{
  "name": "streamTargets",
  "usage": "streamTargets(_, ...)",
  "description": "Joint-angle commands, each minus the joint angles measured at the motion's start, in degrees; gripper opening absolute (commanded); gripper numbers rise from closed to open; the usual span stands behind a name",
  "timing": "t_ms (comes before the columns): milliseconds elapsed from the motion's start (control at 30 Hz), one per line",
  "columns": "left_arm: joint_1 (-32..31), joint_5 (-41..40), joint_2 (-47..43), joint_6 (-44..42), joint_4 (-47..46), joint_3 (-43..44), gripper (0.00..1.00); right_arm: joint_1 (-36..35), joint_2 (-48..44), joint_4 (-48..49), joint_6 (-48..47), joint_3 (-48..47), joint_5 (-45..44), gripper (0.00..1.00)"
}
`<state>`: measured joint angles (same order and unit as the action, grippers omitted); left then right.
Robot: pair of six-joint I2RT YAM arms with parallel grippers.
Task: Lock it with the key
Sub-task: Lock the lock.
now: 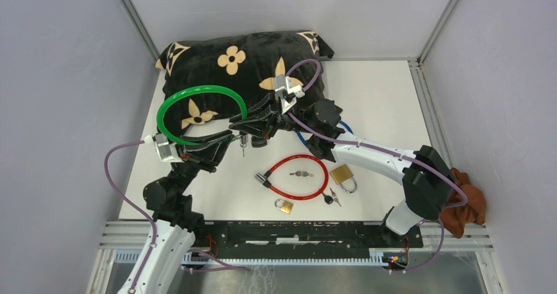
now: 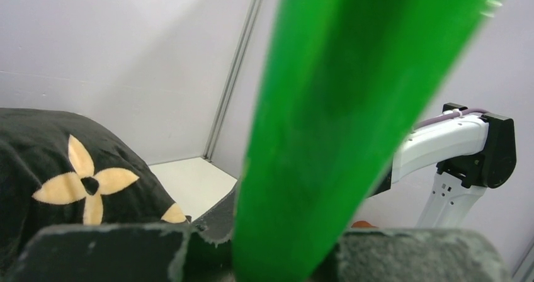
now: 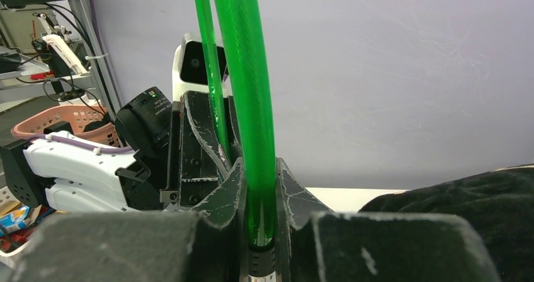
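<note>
Grey walls close in a white desk (image 1: 387,110), and a black pillow (image 1: 217,51) with pale flower shapes lies along its far side. The green cable lock (image 1: 197,92) is lifted off the desk in front of the pillow, curving up in an arc between the two arms. The left hand (image 2: 264,250) is pinching the cable at the arc's lower end; in its own wrist view the green strand fills the gap between the fingers (image 2: 107,250). The right hand (image 3: 260,200) is pressed together on the cable's other end, just above the dark lock barrel. A small key (image 1: 243,148) hangs straight down from that end, between the two hands and clear of the desk. Nearer the arm bases, a red cable lock (image 1: 295,176) lies in a loop with a bunch of keys (image 1: 302,174) inside it. A brass padlock (image 1: 343,176) sits just to its right, and a smaller padlock (image 1: 284,206) lies in front. A blue cable (image 1: 299,138) shows under the right arm, and a brown cloth (image 1: 466,205) is bunched at the desk's right edge.
</note>
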<state>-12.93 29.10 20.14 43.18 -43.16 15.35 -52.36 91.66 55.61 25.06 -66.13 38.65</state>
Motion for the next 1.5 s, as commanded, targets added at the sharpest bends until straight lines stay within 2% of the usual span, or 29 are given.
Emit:
streamTargets(0,-0.7,3.4,1.7,0.7,1.9,-1.0,0.02,-1.8,0.1,4.2,1.4,-4.6,-0.4,0.00)
streamTargets(100,-1.4,2.2,2.3,1.4,1.7,-1.8,0.02,-3.0,0.6,3.5,0.0,-6.0,0.4,0.00)
streamTargets(233,-1.6,-0.8,2.2,1.0,3.4,-1.2,0.04,-2.9,-1.8,-3.2,-5.8,-3.9,0.4,0.00)
streamTargets(300,-1.6,-5.3,1.7,1.1,8.5,-1.2,0.12,-1.3,-3.5,-3.7,-4.5,-1.6,-1.1,0.00)
streamTargets(400,-1.6,-12.9,1.0,2.8,21.4,-1.3,0.22,1.6,-6.2,-6.3,-2.7,2.6,-4.5,0.00)
streamTargets(533,-1.6,-11.8,1.9,8.0,30.9,-2.7,0.32,2.3,-8.2,-10.7,-3.9,8.7,-11.7,0.00)
streamTargets(667,-1.6,-12.9,5.8,11.7,33.3,-3.8,0.47,2.3,-5.6,-2.7,3.0,14.9,-17.9,0.00)
streamTargets(767,-1.6,-14.1,7.8,13.7,33.9,-3.9,0.61,2.4,-2.1,0.5,6.3,15.4,-20.0,0.00)
streamTargets(933,-1.5,-20.8,7.2,13.4,46.2,-0.7,0.80,4.0,-4.6,-5.0,-0.8,17.1,-24.9,0.00)
streamTargets(1067,-1.5,-20.3,4.6,4.6,51.3,3.3,0.99,4.2,-8.9,-15.1,-10.3,17.3,-29.7,0.00)
streamTargets(1233,-1.5,-17.1,0.2,-4.9,57.9,8.3,1.00,4.2,-12.5,-19.7,-15.7,19.2,-33.6,0.00)
streamTargets(1300,-1.5,-12.9,-2.3,-8.0,58.0,9.6,0.95,4.1,-13.1,-20.9,-16.9,19.6,-34.3,0.00)
streamTargets(1367,-1.5,-6.6,-3.4,-9.8,53.5,10.9,0.89,3.6,-13.2,-21.7,-17.6,19.9,-35.0,0.00)
streamTargets(1467,-1.4,-2.1,-0.1,-6.1,41.9,13.2,0.87,2.3,-12.8,-22.7,-18.3,19.9,-35.8,0.00)
